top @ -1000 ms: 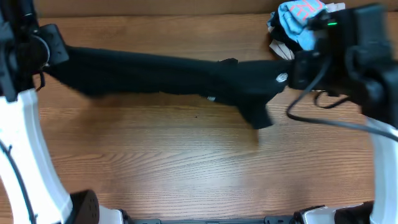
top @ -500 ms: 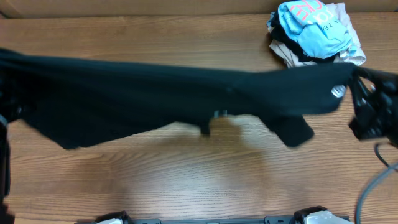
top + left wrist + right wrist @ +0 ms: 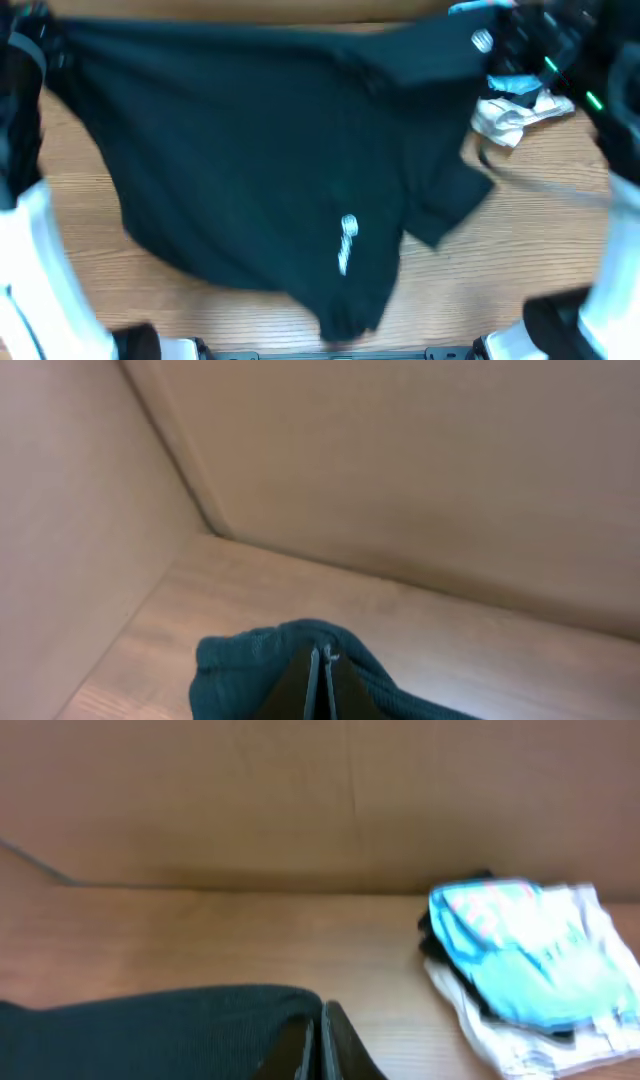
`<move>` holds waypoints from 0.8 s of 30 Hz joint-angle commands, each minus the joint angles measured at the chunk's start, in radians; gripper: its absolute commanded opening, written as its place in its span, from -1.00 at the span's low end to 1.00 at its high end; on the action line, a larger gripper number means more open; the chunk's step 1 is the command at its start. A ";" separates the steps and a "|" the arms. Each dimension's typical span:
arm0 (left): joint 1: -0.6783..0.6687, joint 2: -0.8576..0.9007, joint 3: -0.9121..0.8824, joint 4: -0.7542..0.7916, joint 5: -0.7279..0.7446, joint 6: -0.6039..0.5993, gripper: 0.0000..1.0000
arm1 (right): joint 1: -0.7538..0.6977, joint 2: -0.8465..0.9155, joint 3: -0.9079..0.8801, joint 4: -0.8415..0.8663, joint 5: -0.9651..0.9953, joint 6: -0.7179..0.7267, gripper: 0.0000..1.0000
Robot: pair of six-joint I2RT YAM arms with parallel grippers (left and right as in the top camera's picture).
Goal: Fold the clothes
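The clothes (image 3: 250, 150), a large black shirt, are held up by their top edge and spread wide between my two grippers, hiding much of the table from overhead. A round white label (image 3: 482, 40) shows near the right corner and small white lettering (image 3: 347, 243) lower down. My left gripper (image 3: 45, 40) is at the far left and is shut on a bunched fold of the clothes (image 3: 250, 665). Its fingers (image 3: 312, 675) are pressed together. My right gripper (image 3: 510, 45) is at the far right, shut on the black fabric (image 3: 160, 1030), which runs off to the left of it.
A pile of other garments lies at the back right, with a light blue one (image 3: 520, 955) on top and a white one (image 3: 510, 115) below. A brown wall (image 3: 400, 470) rises behind the wooden table (image 3: 520, 260). White arm bases stand at both front corners.
The shirt was a low band stretched across the table. Both grippers have since risen and moved toward the far edge, and the shirt now hangs open as a broad sheet.
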 commanded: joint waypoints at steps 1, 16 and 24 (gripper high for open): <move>0.010 0.073 0.000 0.100 -0.027 0.024 -0.92 | -0.010 0.044 0.009 0.106 0.065 -0.080 -0.92; 0.010 0.115 0.049 0.187 0.026 0.036 -0.92 | -0.010 0.103 -0.012 0.320 0.102 -0.159 -0.92; 0.010 0.249 0.031 -0.190 0.093 0.035 -0.92 | -0.010 0.165 -0.208 0.149 0.018 -0.117 -0.92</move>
